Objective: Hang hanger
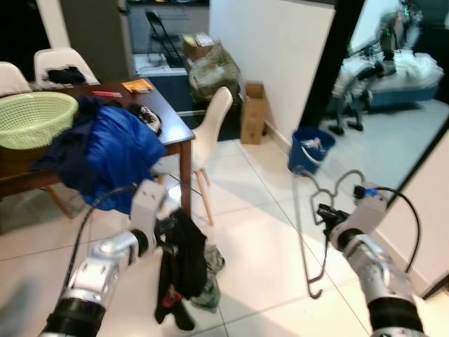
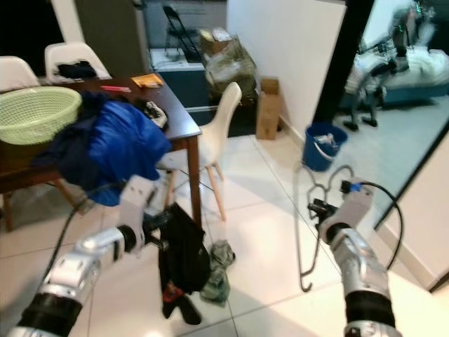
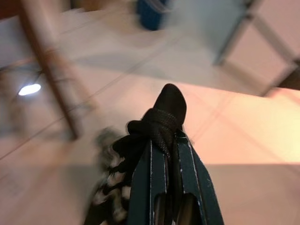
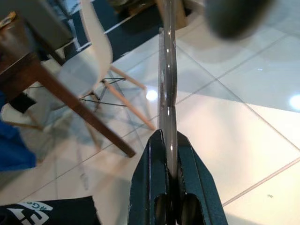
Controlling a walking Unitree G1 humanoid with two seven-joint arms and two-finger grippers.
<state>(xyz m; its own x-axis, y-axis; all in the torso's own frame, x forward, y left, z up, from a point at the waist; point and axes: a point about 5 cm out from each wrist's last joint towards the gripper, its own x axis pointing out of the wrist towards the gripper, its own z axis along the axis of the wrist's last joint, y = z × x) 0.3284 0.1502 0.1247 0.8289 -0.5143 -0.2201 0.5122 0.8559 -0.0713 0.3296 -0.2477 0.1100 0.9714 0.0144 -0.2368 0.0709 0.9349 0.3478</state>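
Observation:
My right gripper (image 1: pixel 324 213) is shut on a grey wire hanger (image 1: pixel 313 232), which it holds up over the tiled floor at the right; the hanger's hook (image 1: pixel 315 289) points down. In the right wrist view the hanger's metal strip (image 4: pixel 167 89) runs out from between the shut fingers (image 4: pixel 157 173). My left gripper (image 1: pixel 167 237) is shut on a black garment (image 1: pixel 184 263) that droops down toward the floor in the middle. The left wrist view has the black fabric (image 3: pixel 161 122) bunched between the fingers (image 3: pixel 150 183).
A dark wooden table (image 1: pixel 177 126) at the left bears a blue jacket (image 1: pixel 112 151) and a green basket (image 1: pixel 34 116). A white chair (image 1: pixel 210 133) stands beside it. Beyond are a blue bucket (image 1: pixel 310 149), a cardboard box (image 1: pixel 252 111) and a dark glass door frame (image 1: pixel 330 63).

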